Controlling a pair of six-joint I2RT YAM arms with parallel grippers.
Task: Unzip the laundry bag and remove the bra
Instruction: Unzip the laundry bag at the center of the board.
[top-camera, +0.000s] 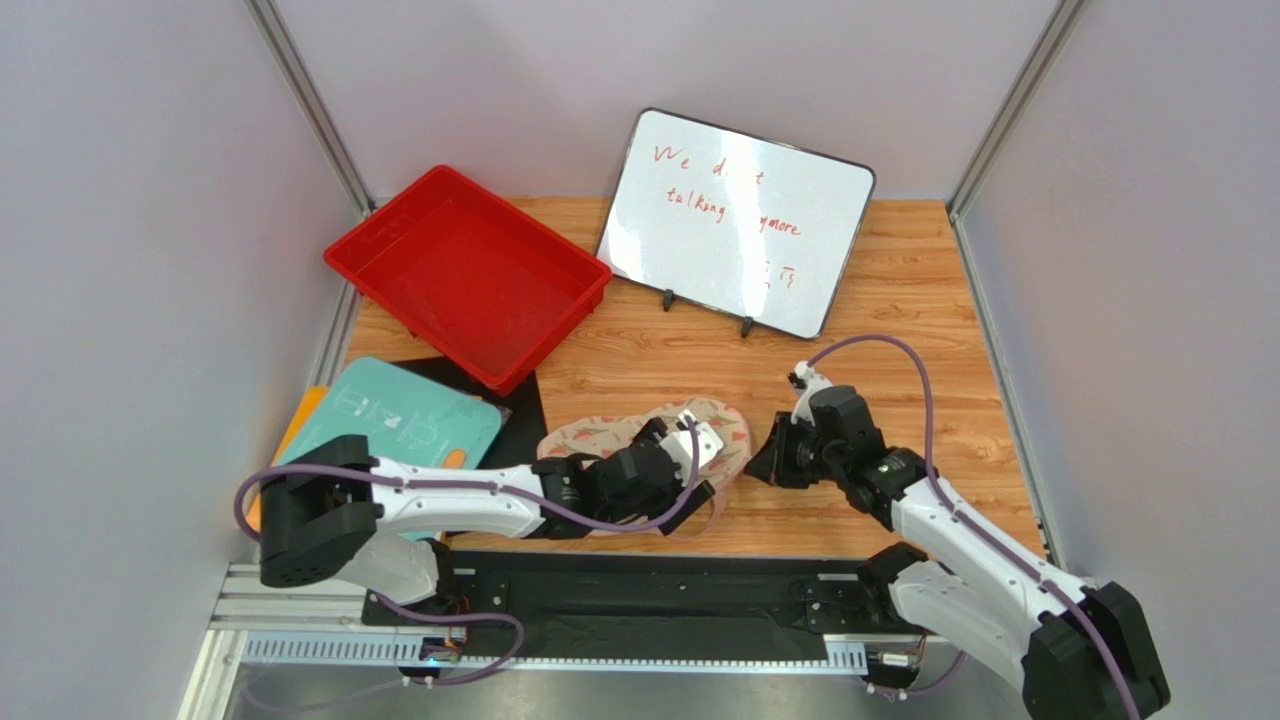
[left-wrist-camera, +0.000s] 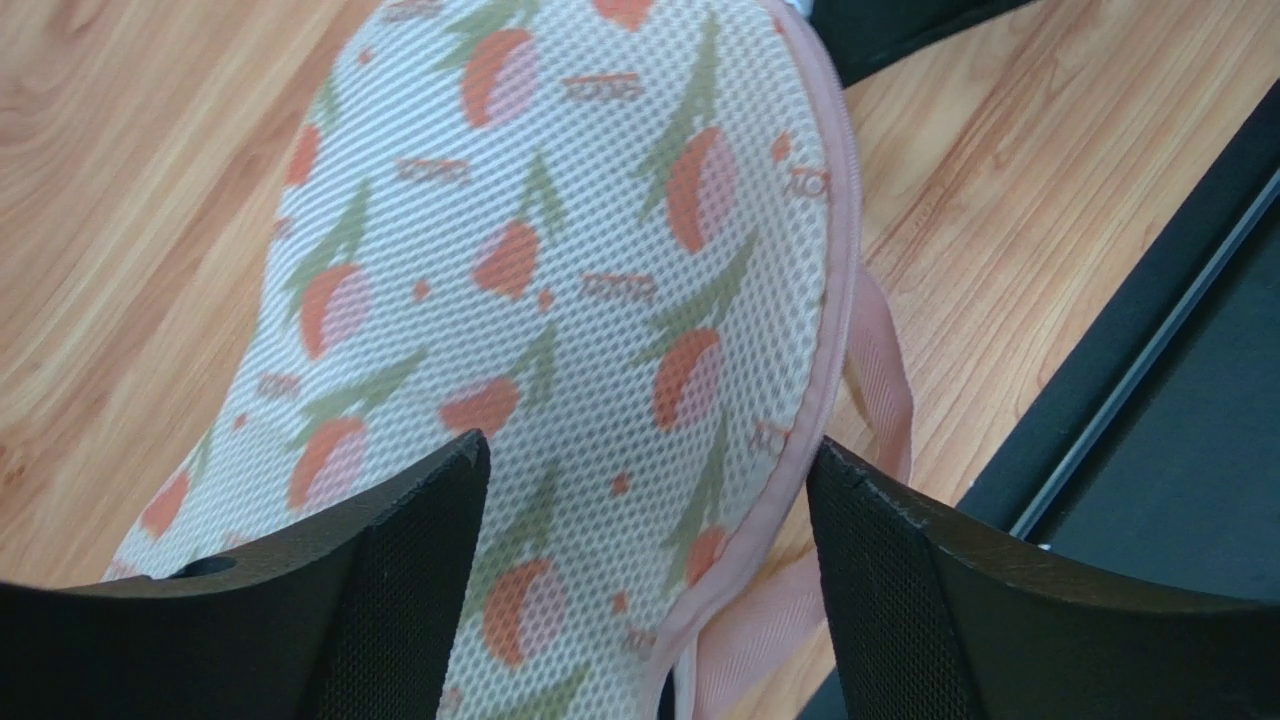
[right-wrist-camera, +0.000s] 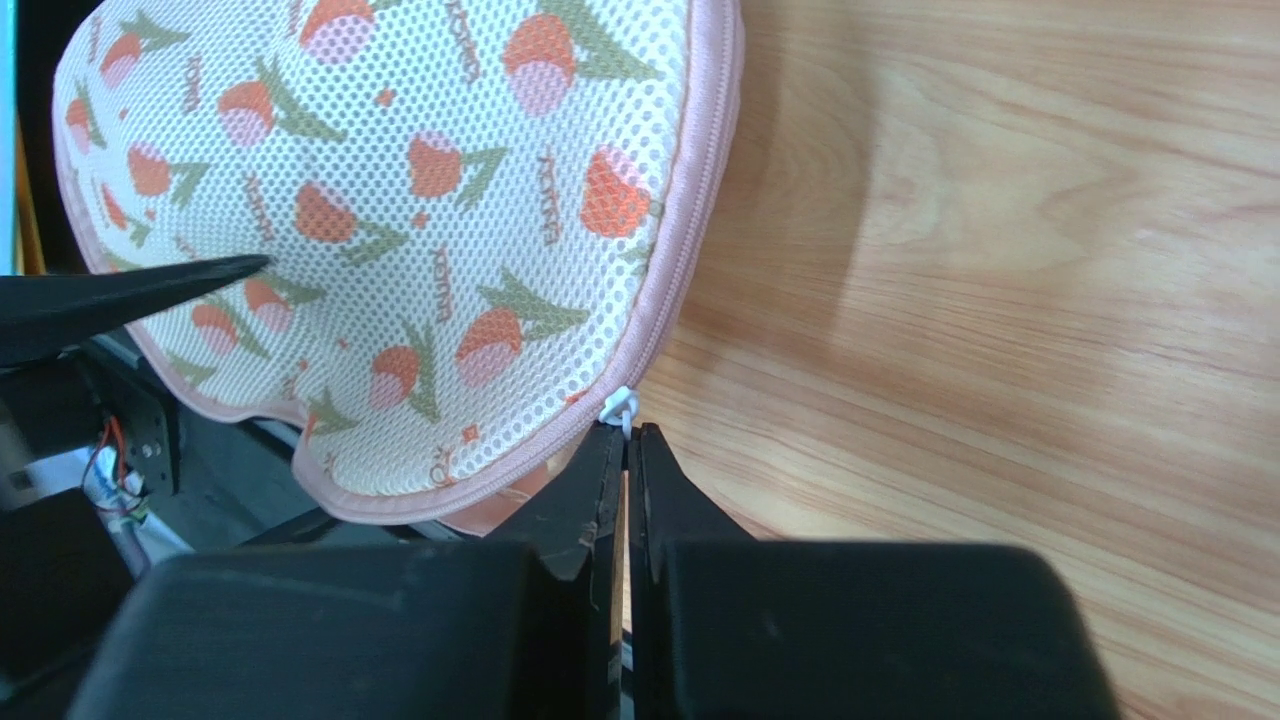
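Note:
The laundry bag (top-camera: 598, 438), cream mesh with pink-red and green print and pink zipper edging, is near the front edge of the wooden table, its right end held up off it by my right gripper. My left gripper (top-camera: 684, 459) hovers over its right half, open. In the left wrist view the black fingers (left-wrist-camera: 406, 540) straddle the laundry bag (left-wrist-camera: 571, 225) and its pink loop (left-wrist-camera: 887, 375). My right gripper (top-camera: 766, 450) is at the bag's right end. In the right wrist view this gripper (right-wrist-camera: 627, 431) is shut on the small white zipper pull (right-wrist-camera: 618, 405) at the edge of the laundry bag (right-wrist-camera: 406, 225). The bra is hidden.
A red tray (top-camera: 466, 278) stands at the back left and a whiteboard (top-camera: 736, 218) with red writing leans at the back middle. A teal sheet (top-camera: 394, 413) on a black mat (top-camera: 522, 408) lies left of the bag. A black rail (top-camera: 646, 593) runs along the near edge.

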